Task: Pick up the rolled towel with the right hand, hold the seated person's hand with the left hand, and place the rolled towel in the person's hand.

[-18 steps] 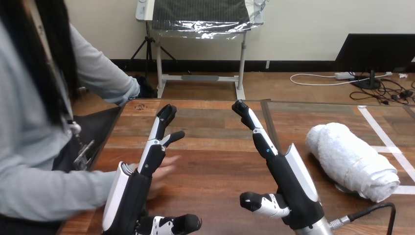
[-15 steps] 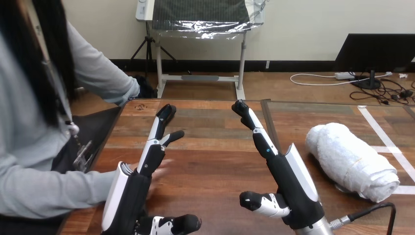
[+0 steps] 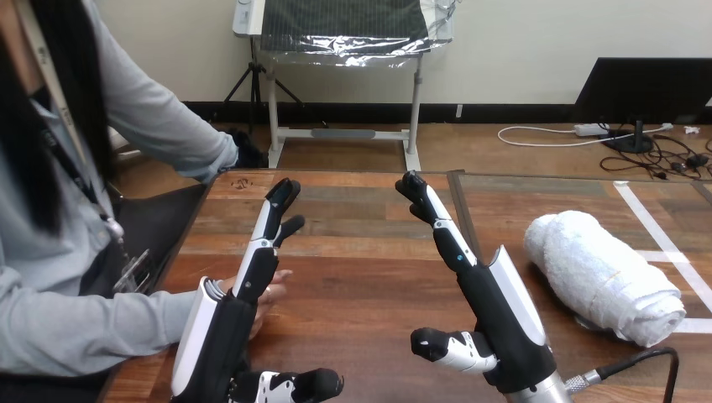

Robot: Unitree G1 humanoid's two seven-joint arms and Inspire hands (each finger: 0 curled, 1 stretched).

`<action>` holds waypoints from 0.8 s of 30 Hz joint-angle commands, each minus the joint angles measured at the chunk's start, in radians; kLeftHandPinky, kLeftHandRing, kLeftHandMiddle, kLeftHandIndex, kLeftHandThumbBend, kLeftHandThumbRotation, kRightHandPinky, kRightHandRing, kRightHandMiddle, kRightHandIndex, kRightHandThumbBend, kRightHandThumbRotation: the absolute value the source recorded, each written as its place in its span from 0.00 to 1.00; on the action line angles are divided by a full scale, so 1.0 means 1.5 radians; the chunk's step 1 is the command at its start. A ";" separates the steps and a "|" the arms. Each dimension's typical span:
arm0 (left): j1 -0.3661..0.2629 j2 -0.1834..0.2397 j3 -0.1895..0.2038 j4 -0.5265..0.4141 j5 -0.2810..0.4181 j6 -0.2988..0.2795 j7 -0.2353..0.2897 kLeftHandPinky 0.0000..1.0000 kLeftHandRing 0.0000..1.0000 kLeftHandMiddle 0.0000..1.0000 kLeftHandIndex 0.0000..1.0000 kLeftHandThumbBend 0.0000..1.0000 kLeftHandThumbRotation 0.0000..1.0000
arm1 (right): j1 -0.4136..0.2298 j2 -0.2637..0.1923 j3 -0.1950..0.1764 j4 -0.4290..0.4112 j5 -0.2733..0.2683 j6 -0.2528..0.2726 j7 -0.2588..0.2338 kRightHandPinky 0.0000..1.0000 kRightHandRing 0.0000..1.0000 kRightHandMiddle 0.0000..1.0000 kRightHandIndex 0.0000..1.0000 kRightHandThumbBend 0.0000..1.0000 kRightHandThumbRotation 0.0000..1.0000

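**The towel is on our right, close to our right hand**

We are at the table [image 3: 369, 294]. The towel [image 3: 604, 277] lies on it, rolled up, on the right side. Its long way runs at a slant: one end is far away and more to the middle, and the other end is near us and more to the right.

Our right hand [image 3: 495, 311] is just left of the towel, with a strip of bare table between them. It does not touch the towel. The hand is open, with its fingers straight and pointing away from us and its thumb out to the left. It holds nothing. We think this hand must go to the right and turn so its fingers can close across the roll, not along it.

Our left hand [image 3: 220, 336] is well apart from the towel, on the left side. It is open too and holds nothing. The person's hand [image 3: 270, 290] rests on the table right beside it, partly hidden behind it. We cannot tell if the two touch.
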 commanded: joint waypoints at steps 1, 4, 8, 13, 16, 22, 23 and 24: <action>-0.018 -0.007 0.012 -0.009 -0.015 -0.013 -0.006 0.92 0.99 1.00 1.00 1.00 0.79 | -0.020 0.008 -0.020 -0.021 0.012 -0.010 -0.001 0.94 0.97 0.97 1.00 0.88 0.98; -0.020 -0.008 0.018 -0.009 -0.014 -0.014 -0.009 0.92 0.99 1.00 1.00 1.00 0.78 | -0.023 0.010 -0.018 -0.015 0.021 -0.015 0.006 0.94 0.97 0.97 1.00 0.89 0.98; -0.021 -0.010 0.022 -0.008 -0.014 -0.015 -0.012 0.92 0.99 1.00 1.00 1.00 0.78 | -0.024 0.011 -0.017 -0.010 0.025 -0.017 0.010 0.94 0.98 0.97 1.00 0.90 0.97; -0.020 -0.012 0.026 -0.007 -0.014 -0.016 -0.014 0.92 0.99 1.00 1.00 1.00 0.78 | -0.023 0.012 -0.019 -0.011 0.028 -0.015 0.016 0.95 0.98 0.97 1.00 0.90 0.97; -0.019 -0.012 0.027 -0.009 -0.015 -0.015 -0.016 0.92 0.98 1.00 1.00 1.00 0.79 | -0.024 0.013 -0.019 -0.010 0.033 -0.015 0.021 0.95 0.98 0.97 1.00 0.90 0.97; -0.018 -0.009 0.028 -0.010 -0.015 -0.015 -0.022 0.92 0.98 1.00 1.00 1.00 0.78 | -0.021 0.014 -0.021 -0.014 0.041 -0.013 0.031 0.95 0.98 0.97 1.00 0.91 0.97; -0.017 -0.009 0.028 -0.010 -0.016 -0.015 -0.023 0.92 0.98 1.00 1.00 1.00 0.78 | -0.020 0.014 -0.021 -0.014 0.042 -0.014 0.033 0.95 0.98 0.97 1.00 0.91 0.97; -0.018 -0.009 0.028 -0.010 -0.017 -0.016 -0.025 0.92 0.98 1.00 1.00 1.00 0.78 | -0.020 0.014 -0.022 -0.014 0.042 -0.014 0.033 0.95 0.98 0.97 1.00 0.91 0.97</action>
